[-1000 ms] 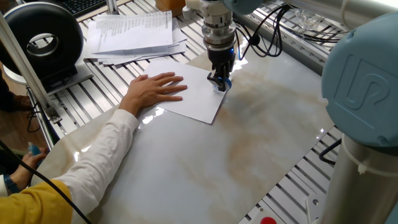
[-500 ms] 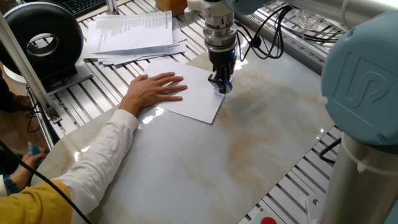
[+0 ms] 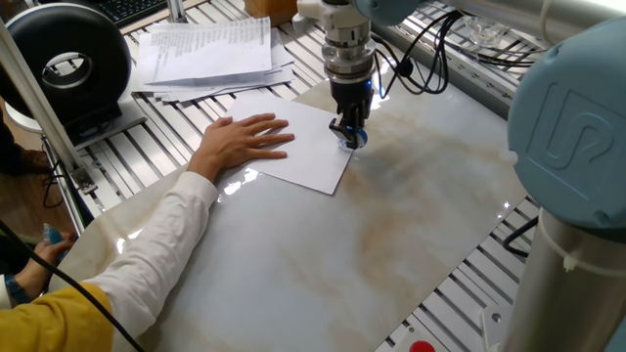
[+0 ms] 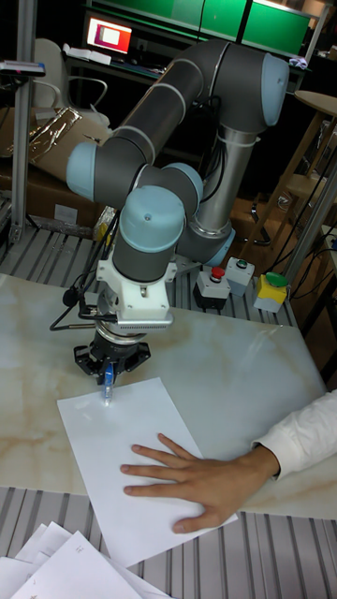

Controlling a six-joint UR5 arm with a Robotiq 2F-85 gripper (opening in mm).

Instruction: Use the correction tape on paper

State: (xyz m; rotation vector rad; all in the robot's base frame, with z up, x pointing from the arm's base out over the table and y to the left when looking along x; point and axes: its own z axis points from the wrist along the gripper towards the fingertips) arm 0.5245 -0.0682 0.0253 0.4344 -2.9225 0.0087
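White paper [image 3: 293, 147] lay flat on the marbled table [image 3: 391, 235], pinned by a person's hand [image 3: 240, 142] spread toward its 9 o'clock side in the fixed view. At the sheet's 3 o'clock edge, the gripper [image 3: 346, 129] stood vertical, fingers clamped on the blue correction tape [image 3: 350, 137], whose tip pointed straight down and appeared to touch the sheet near the middle of its short edge. Nearly the whole bare sheet stretched toward 8 o'clock from the tip, so a stroke would probably need to run that way, toward the holding hand. Printed papers [image 3: 210, 49] sat right next to the sheet at 11 o'clock.
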